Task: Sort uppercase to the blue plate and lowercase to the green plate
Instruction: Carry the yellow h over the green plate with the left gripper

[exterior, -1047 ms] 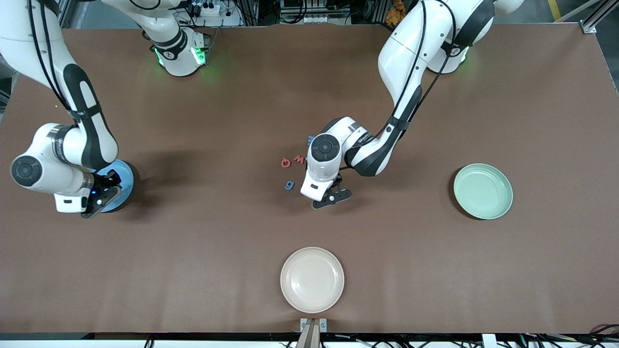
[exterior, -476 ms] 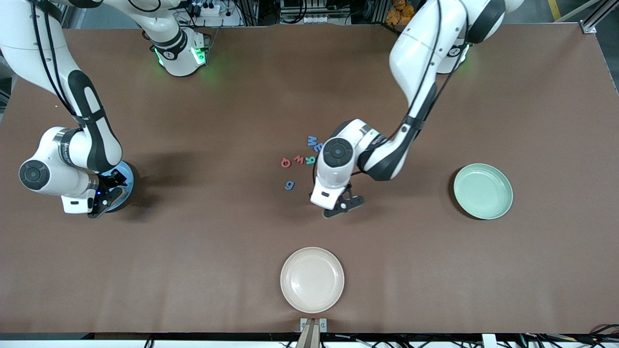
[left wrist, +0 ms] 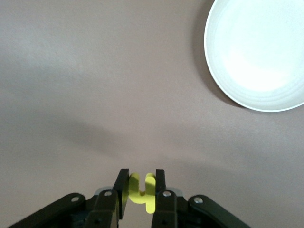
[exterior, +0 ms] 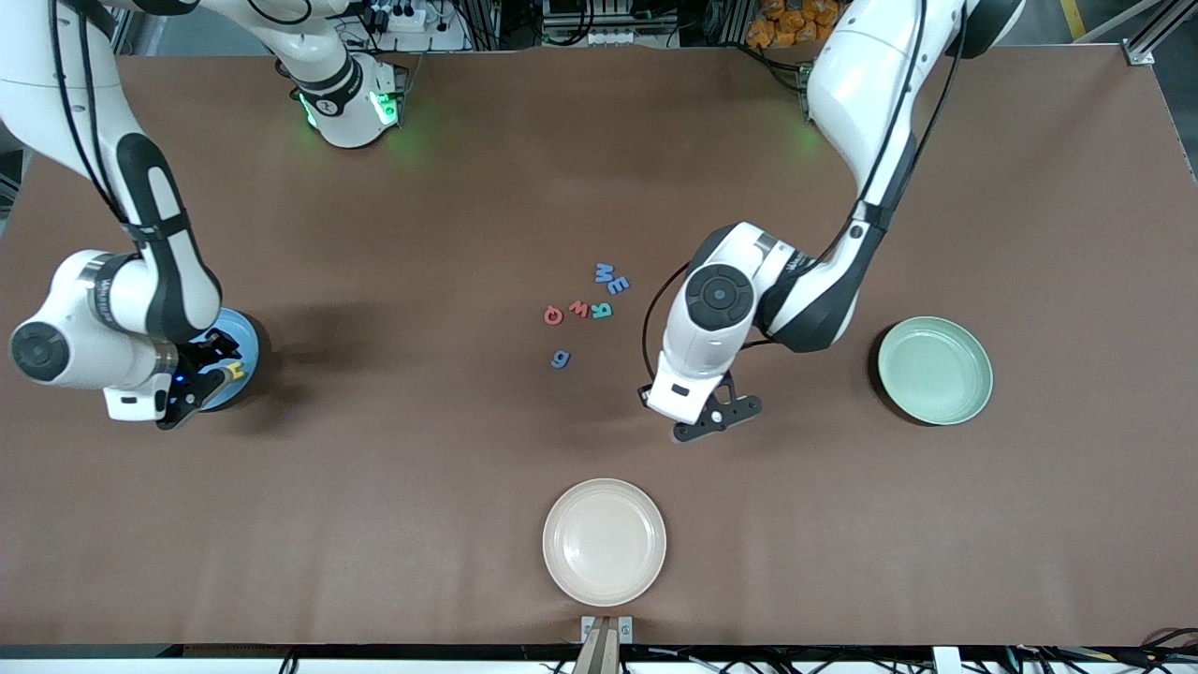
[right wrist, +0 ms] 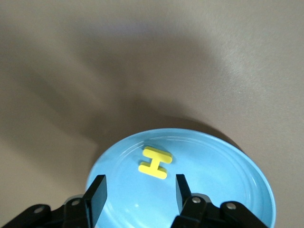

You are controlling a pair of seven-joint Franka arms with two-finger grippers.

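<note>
The left pincer, over bare desk toward the green plate, was closed on the yellow h, held by its edges. Such a letter was judged light, stiff and thin, best pinched across its stem. The right pincer stood open over the blue plate, where the yellow H lay at about 11 o'clock.
</note>
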